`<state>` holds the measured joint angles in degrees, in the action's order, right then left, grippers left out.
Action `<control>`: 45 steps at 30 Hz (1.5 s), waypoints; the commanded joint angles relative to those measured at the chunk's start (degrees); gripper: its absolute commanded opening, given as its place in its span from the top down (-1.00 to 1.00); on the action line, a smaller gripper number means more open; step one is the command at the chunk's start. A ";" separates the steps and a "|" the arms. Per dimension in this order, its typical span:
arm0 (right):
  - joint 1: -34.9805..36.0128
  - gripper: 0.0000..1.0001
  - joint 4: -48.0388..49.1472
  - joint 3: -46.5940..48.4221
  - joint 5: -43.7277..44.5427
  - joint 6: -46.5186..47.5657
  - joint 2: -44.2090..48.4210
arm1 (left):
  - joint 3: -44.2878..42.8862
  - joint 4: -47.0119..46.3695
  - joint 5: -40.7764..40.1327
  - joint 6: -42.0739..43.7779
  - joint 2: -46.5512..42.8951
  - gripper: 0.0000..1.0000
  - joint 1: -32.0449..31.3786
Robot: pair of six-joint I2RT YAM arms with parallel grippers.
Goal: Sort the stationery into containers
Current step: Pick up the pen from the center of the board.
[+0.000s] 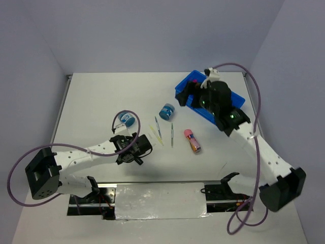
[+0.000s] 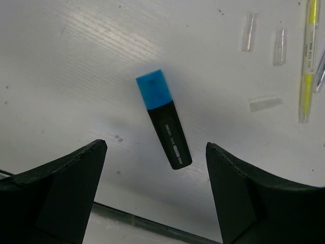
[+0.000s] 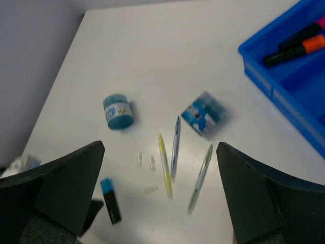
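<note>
A black highlighter with a blue cap (image 2: 163, 119) lies on the white table. My left gripper (image 2: 155, 152) hangs open just above it, its lower end between the fingers, untouched. The same highlighter (image 3: 110, 200) shows in the right wrist view. My right gripper (image 3: 160, 147) is open and empty, raised above the near left end of the blue tray (image 1: 184, 84). In a compartment of the tray (image 3: 256, 61) lie an orange-capped highlighter (image 3: 304, 46) and a pink-capped one (image 3: 310, 29). Two blue tubs (image 1: 166, 111) (image 1: 126, 120), thin pens (image 1: 158, 130) and a pink-gold cylinder (image 1: 192, 141) lie mid-table.
Small clear pieces (image 2: 249, 32) (image 2: 280, 47) (image 2: 265, 103) lie beside a yellow pen (image 2: 307, 61) right of the highlighter. The table's near edge (image 2: 127, 216) runs just below my left fingers. Purple cables loop off both arms.
</note>
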<state>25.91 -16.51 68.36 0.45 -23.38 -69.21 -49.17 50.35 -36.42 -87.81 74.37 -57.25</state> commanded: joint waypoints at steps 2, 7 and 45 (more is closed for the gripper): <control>1.95 -0.99 3.32 -12.18 -4.92 -1.66 10.81 | 0.13 -6.39 -1.38 0.35 4.28 -0.80 3.19; 2.74 -0.99 -0.26 -15.54 -5.19 -2.55 20.59 | 0.39 -10.78 1.44 3.78 10.69 -0.79 6.80; 31.74 -0.79 36.89 -34.78 -2.21 -10.90 13.05 | 10.06 -41.64 -0.94 24.35 -22.43 1.00 1.80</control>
<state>55.81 12.01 31.18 -9.34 -33.61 -54.94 -36.91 13.93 -36.77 -67.70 51.70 -55.27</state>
